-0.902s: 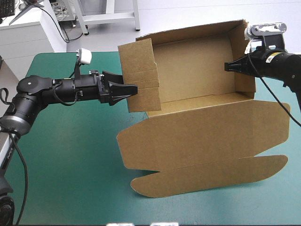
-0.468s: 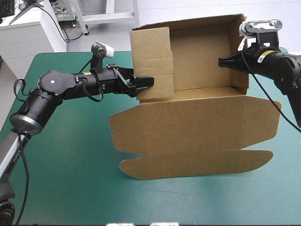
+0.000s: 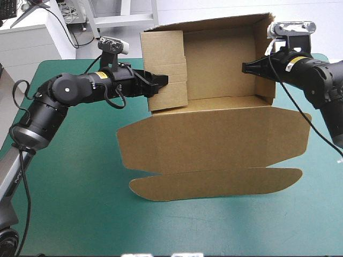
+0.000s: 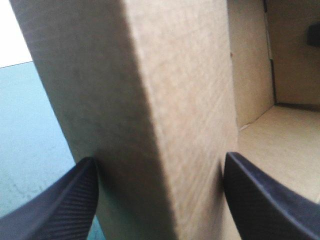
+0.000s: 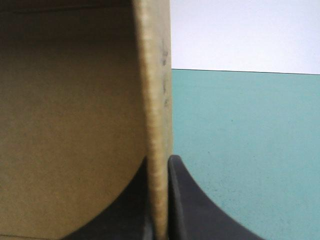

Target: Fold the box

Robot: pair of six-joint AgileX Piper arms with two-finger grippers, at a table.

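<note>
Box (image 3: 214,139) sits mid-counter, toward the far side. Its back and two side walls are raised, and the front panel and lid flap (image 3: 214,184) lie flat on the teal-green counter (image 3: 69,176) toward me.

Right gripper (image 3: 245,68): clamped on the top edge of the right side wall (image 3: 269,59). In the wrist view the board edge stands pinched between my two black fingers (image 5: 159,165). I judge this hold is there to keep that wall upright and anchor the box while the other side is worked.

Left gripper (image 3: 162,81): fingers spread, straddling the left side wall (image 3: 163,59). This wall looks doubled over, thick, with one finger on its outer face and one on the tray side (image 4: 160,160). Both fingers sit against the board. Whether they press or merely bracket it I can't quite tell from this close. The likely purpose is to steer the folded-over wall down into the tray so it tucks.

Against the earlier frame:
- The whole box lies nearer the counter's left edge, and the right arm has travelled with it.
- The left arm reaches further in over the counter.
- The right grip is unchanged, on the same wall edge.
- The lid flap is flat, as before.
</note>
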